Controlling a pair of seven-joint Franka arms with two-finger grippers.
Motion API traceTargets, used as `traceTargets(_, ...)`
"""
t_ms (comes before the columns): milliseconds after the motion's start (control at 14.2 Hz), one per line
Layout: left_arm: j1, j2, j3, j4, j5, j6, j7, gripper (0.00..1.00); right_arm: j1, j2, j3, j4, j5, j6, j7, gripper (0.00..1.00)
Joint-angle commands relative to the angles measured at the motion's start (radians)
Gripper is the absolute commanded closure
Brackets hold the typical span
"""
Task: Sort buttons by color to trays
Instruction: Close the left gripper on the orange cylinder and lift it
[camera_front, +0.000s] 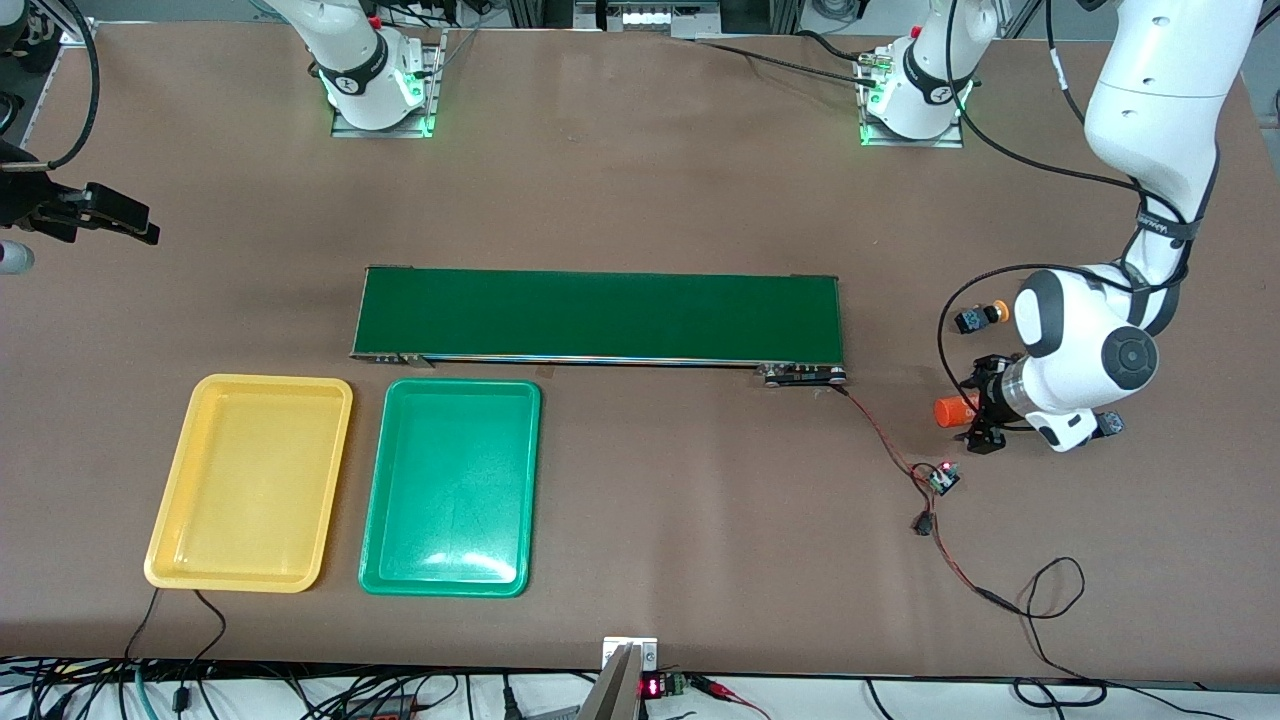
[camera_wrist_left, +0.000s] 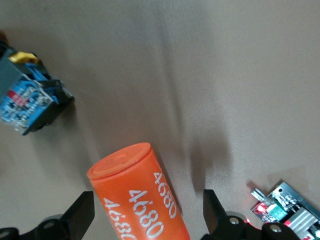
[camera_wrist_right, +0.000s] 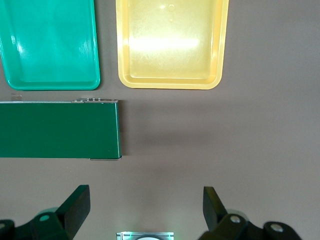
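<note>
Both grippers spread wide.
Left gripper (camera_front: 975, 412) is lowered near the table; right gripper (camera_wrist_right: 145, 210) is held high, arm waiting.

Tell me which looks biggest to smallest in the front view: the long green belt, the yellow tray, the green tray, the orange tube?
1. Long dark-green conveyor belt.
2. Yellow plastic tray and green plastic tray: alike, no ranking.
3. Small orange cylinder, partly hidden by the left gripper.

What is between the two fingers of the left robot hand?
In the left wrist view, an orange cylinder printed "4680" lies on the table between the open fingers of the left end effector, not a button.
</note>
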Motion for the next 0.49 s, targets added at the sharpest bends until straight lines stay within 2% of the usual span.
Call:
traceTargets(0, -0.005, -0.005, 0.006, -0.005, -0.021, 0.012, -0.010, 0.52, -0.009, -0.003, 0.005, 0.010, -0.002, -0.016, -0.016, 0.00)
traceTargets(70, -0.005, -0.005, 0.006, -0.004, -0.021, 0.010, -0.011, 0.69, -0.009, -0.003, 0.005, 0.012, -0.002, -0.016, -0.016, 0.00)
traceTargets(211, -0.005, -0.014, 0.006, -0.004, -0.021, 0.002, -0.011, 0.88, -0.009, -0.003, 0.006, 0.010, -0.002, -0.016, -0.016, 0.00)
traceTargets(422, -0.005, -0.069, 0.006, 0.023, -0.014, -0.057, 0.011, 0.94, -0.009, -0.002, 0.005, 0.010, -0.002, -0.016, -0.016, 0.00)
